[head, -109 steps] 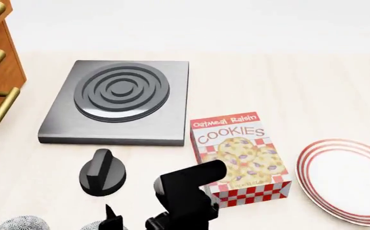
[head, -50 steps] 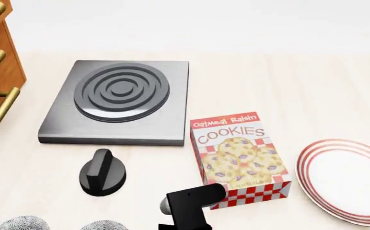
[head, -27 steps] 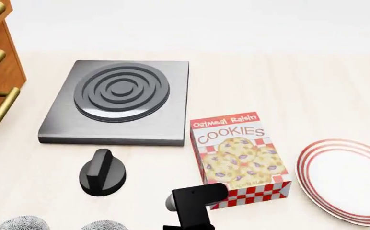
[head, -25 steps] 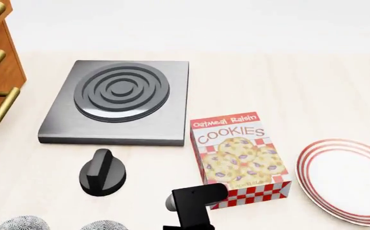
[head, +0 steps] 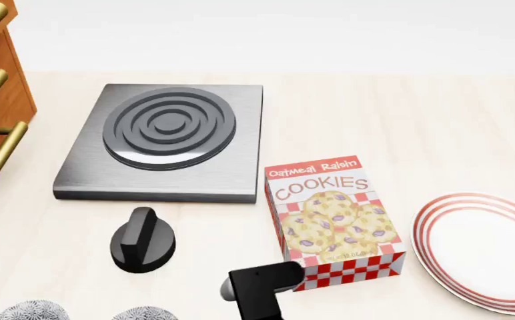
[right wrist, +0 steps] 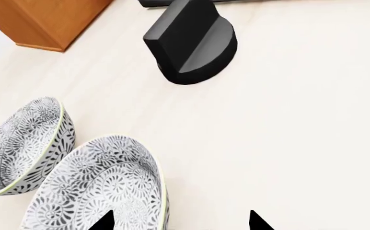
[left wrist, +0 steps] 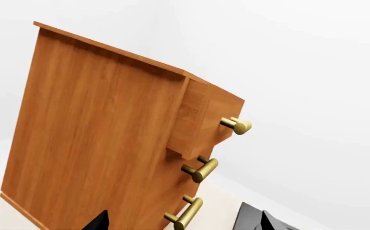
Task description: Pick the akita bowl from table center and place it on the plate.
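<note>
At the lower edge of the head view, the akita bowl (head: 143, 313) sits on the counter (head: 435, 133) beside its twin bowl (head: 31, 311), well apart from the red-ringed plate (head: 475, 250) at right. The right hand (right wrist: 179, 221) hovers open, one fingertip over the bowl's rim; the left hand's (left wrist: 181, 224) grip cannot be told.

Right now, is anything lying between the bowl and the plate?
Yes. The cookie box lies flat on the table between the bowl and the plate, so a straight low carry would likely meet it.
</note>
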`<state>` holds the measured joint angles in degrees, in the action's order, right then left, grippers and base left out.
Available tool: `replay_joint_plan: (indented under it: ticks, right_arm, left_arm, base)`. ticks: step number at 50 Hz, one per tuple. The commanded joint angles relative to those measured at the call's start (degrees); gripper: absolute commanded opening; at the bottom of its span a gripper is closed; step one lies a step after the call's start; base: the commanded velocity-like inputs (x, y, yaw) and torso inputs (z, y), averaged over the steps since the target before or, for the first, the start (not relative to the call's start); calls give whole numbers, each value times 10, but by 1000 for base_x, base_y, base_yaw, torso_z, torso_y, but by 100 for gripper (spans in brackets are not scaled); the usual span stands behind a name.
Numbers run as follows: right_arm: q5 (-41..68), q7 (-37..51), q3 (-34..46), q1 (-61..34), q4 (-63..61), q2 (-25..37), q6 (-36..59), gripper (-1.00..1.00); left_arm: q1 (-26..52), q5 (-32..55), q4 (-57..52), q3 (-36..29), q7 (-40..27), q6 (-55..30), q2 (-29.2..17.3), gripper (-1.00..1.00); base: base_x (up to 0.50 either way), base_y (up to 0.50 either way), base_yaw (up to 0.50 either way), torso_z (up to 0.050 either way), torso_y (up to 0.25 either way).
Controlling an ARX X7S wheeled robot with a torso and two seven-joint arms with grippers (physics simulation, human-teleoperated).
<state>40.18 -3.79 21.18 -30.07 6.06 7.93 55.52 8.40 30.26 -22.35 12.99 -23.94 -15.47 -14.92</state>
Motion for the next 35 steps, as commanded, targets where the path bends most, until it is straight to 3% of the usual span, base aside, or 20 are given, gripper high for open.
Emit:
replay_joint_plan:
  ticks: [1, 35]
  right_arm:
    - [-9, -29, 5, -2, 26, -13, -15, 100]
    - [-7, -48, 42, -8, 59, -13, -31, 100]
  left_arm:
    - [-8, -11, 4, 10, 12, 9, 12, 100]
    - [-7, -5, 5, 6, 5, 14, 6, 100]
  base:
    - [0, 0, 0, 0, 0]
    - [0, 0, 0, 0, 0]
